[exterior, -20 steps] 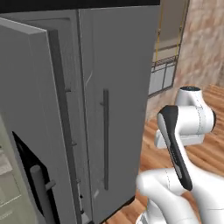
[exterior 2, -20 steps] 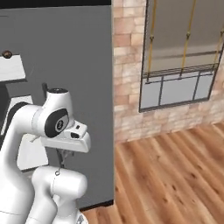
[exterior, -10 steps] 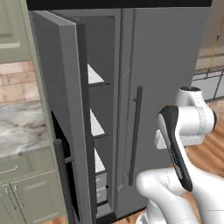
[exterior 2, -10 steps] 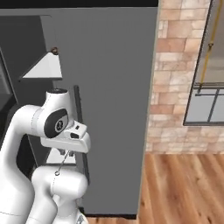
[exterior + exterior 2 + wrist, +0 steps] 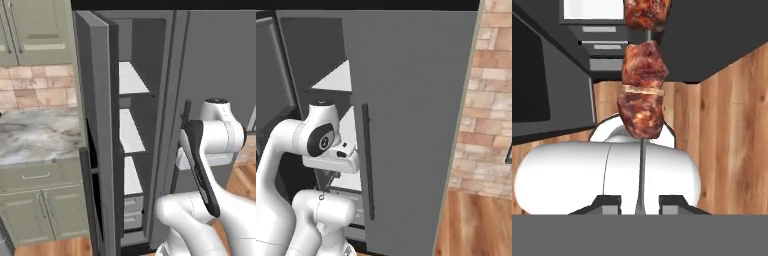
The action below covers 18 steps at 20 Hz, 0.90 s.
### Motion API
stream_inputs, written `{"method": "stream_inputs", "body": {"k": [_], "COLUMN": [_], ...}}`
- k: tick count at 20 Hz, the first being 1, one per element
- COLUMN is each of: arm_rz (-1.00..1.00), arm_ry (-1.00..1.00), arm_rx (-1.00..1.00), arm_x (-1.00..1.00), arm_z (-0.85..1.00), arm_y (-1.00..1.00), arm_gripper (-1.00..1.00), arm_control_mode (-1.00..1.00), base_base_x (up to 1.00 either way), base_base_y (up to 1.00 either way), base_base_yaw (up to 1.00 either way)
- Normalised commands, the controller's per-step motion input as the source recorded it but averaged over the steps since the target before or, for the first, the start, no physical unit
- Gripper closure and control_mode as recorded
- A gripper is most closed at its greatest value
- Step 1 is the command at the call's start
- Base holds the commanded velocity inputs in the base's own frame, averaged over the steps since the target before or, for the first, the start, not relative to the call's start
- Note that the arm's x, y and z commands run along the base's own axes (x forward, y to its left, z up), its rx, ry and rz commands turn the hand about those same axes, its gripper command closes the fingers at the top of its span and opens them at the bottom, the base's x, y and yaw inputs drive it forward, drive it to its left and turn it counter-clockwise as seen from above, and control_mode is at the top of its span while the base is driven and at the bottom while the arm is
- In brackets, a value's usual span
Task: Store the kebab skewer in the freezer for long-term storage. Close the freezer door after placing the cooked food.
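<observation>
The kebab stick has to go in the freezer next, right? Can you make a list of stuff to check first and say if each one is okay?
1. Gripper shut on the kebab skewer: ok.
2. Meat chunks on the stick: ok, three show.
3. Freezer door swung open: ok.
4. White shelves inside the freezer have bare room: ok.
5. Skewer pointing toward the shelves: ok, in the hand view it points forward at the white shelf and open freezer.
6. Skewer clear of the door edge: cannot tell.
</observation>
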Motion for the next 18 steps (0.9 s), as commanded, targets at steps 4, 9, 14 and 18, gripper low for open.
{"method": "stream_inputs", "body": {"k": [4, 9, 14, 18], "arm_rz": [0.0, 0.0, 0.0, 0.0], "arm_ry": [0.0, 0.0, 0.0, 0.0], "arm_rx": [0.0, 0.0, 0.0, 0.0], "arm_x": [0.0, 0.0, 0.0, 0.0], "arm_z": [0.0, 0.0, 0.0, 0.0], "arm_y": [0.0, 0.0, 0.0, 0.0], "arm_gripper": [1.0, 1.0, 1.0, 1.0], "arm_control_mode": [1.0, 1.0, 1.0, 1.0], "base_base_x": [0.12, 0.29, 0.38, 0.19], "base_base_y": [-0.07, -0.09, -0.01, 0.0], "base_base_yaw": [0.37, 0.28, 0.26, 0.25]}}
